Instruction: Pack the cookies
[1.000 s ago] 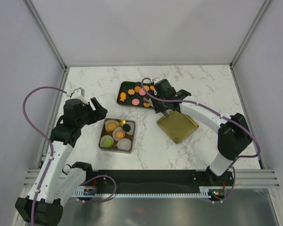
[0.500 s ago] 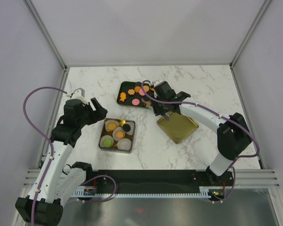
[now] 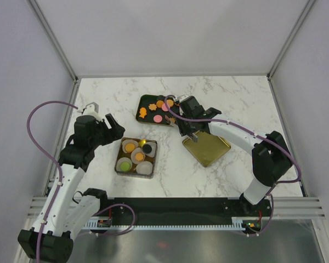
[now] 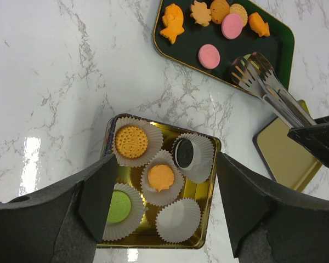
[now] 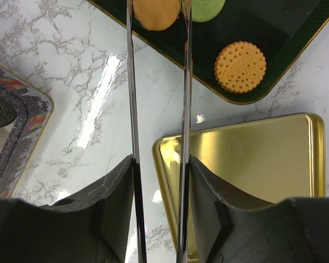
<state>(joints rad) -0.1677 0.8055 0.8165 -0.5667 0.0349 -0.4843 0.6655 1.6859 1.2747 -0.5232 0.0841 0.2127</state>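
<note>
Orange, pink and green cookies (image 3: 158, 107) lie on a black tray (image 3: 140, 117). My right gripper (image 3: 187, 129) is shut on metal tongs (image 5: 132, 109). In the right wrist view the tong tips stand either side of a round orange cookie (image 5: 156, 14) on the tray (image 5: 279, 22), beside a green cookie (image 5: 205, 7) and another orange one (image 5: 240, 67). My left gripper (image 4: 164, 186) is open and empty above a gold box (image 4: 211, 181). Its white paper cups hold an orange round cookie (image 4: 131, 142), an orange one (image 4: 161, 177), a dark one (image 4: 183, 153) and a green one (image 4: 118, 206). One cup (image 4: 178, 220) is empty.
The gold lid (image 3: 206, 147) lies upside down on the marble table, right of the box (image 3: 136, 156) and just under my right gripper (image 5: 159, 186). Grey walls close in the table on the left, back and right.
My right gripper has shifted slightly toward me along the tray's near edge with the tongs. The left arm has not moved.
</note>
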